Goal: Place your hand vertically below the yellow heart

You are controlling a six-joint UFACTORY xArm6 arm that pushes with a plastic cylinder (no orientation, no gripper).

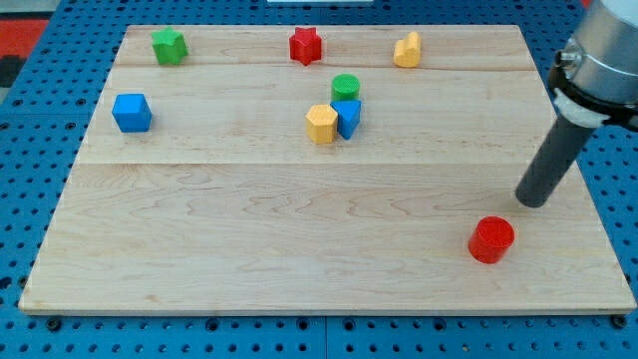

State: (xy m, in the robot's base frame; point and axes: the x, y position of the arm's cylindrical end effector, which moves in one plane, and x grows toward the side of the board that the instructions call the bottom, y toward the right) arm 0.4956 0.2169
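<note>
One upright rod [534,197] near red cylinder [491,240]

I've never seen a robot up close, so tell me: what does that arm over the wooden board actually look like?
Only the arm's end shows, at the view's right. A light grey rounded metal housing with a black ring beneath narrows into a straight dark grey cylindrical rod. My tip is its plain blunt lower end. No cables, markings or fingers are visible.

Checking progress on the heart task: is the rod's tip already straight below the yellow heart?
No: my tip sits far toward the view's right, just behind and right of the red cylinder, not below the yellow heart.
</note>
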